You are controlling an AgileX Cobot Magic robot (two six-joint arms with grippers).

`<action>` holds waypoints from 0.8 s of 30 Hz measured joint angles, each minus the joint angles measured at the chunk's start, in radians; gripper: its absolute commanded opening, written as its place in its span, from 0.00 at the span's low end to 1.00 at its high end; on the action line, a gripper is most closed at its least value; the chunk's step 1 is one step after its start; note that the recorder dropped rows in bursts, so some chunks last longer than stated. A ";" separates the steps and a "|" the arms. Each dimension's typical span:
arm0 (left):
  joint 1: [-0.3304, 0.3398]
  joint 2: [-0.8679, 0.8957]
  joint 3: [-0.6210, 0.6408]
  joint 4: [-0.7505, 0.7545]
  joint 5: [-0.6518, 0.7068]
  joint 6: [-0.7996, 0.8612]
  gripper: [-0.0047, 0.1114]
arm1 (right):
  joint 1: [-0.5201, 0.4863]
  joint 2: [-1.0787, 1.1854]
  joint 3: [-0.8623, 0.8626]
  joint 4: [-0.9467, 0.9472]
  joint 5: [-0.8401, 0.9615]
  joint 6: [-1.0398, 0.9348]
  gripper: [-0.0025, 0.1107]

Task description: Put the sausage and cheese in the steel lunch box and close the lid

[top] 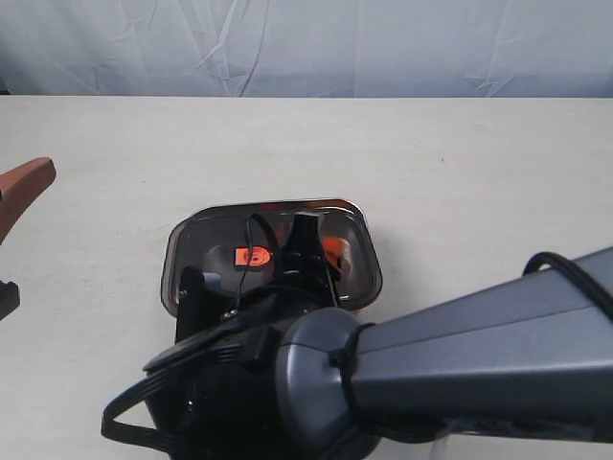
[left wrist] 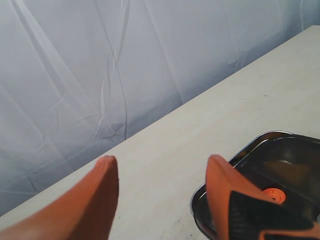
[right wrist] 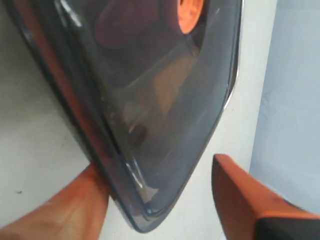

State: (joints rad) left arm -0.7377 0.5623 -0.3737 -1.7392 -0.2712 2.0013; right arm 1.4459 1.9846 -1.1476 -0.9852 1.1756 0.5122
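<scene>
The right end effector (right wrist: 156, 165) stands spread astride one rounded corner of the dark translucent rectangular lid (right wrist: 165, 115). One orange finger (right wrist: 65, 210) touches the lid's edge and the other stands apart from it, so nothing is pinched. The lid lies on the shiny rectangular stainless-steel lunch box (top: 278, 204), whose bright rim shows around it, near the middle of the pale worktop (top: 460, 163). The left end effector (left wrist: 162, 160) is likewise spread and empty, off to the side over the worktop and apart from the box.

Through the lid a dark red rounded shape shows, most likely the small red toy sausage (right wrist: 125, 25). A brownish block near it is most likely the yellow-orange wedge of toy cheese (right wrist: 167, 87). Both therefore seem to be inside with the lid set on top. At most, pressing the lid home and drawing the arm clear remain.

The right arm (top: 460, 345) covers the near half of the box in the exterior view, so I cannot tell whether the lid sits flush all round. The tint dulls colours and hides which compartment holds what. Only the small orange valve tab (top: 254, 256) reads clearly.
</scene>
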 measured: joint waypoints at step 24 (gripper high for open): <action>0.000 0.000 0.000 0.000 0.000 0.000 0.48 | 0.046 0.000 0.000 0.101 0.037 -0.008 0.55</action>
State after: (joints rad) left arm -0.7377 0.5623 -0.3737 -1.7392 -0.2712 2.0013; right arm 1.4915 1.9846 -1.1476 -0.8838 1.2130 0.5046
